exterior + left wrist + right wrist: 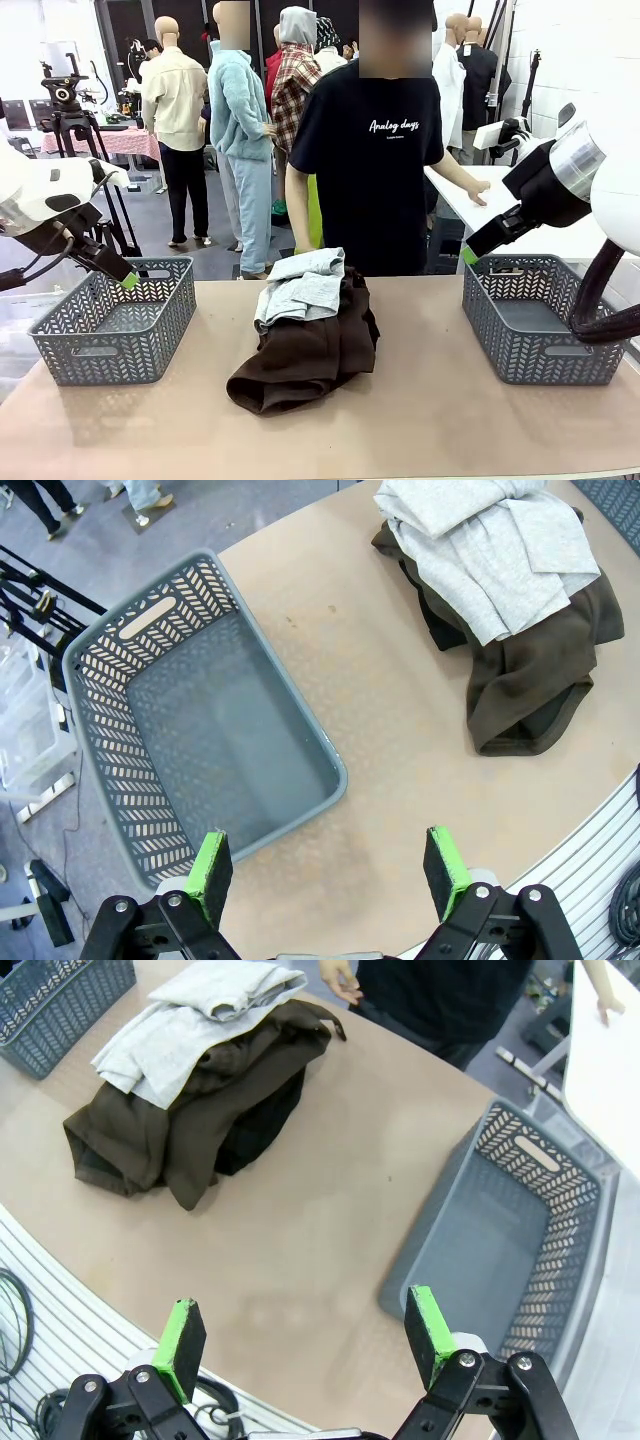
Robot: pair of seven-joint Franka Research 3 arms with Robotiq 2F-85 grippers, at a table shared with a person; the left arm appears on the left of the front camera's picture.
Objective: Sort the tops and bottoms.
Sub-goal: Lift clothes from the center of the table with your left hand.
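Note:
The tops, a light grey garment [300,285], lie crumpled on the dark brown trousers [305,365] of the bottoms at the table's middle. The left wrist view has the grey garment [500,550] over the brown trousers [530,680] at upper right. From the right wrist, the grey garment [190,1010] and the trousers [190,1120] sit at upper left, with black cloth [255,1130] under them. My left gripper [128,280] [328,868] hangs open above the left basket's near corner. My right gripper [470,255] [306,1338] hangs open by the right basket, holding nothing.
A grey lattice basket [110,330] [290,695] stands at the table's left, a matching one [545,325] [430,1210] at its right. A person in a black T-shirt [370,150] stands behind the pile, one hand [472,190] on a white side table.

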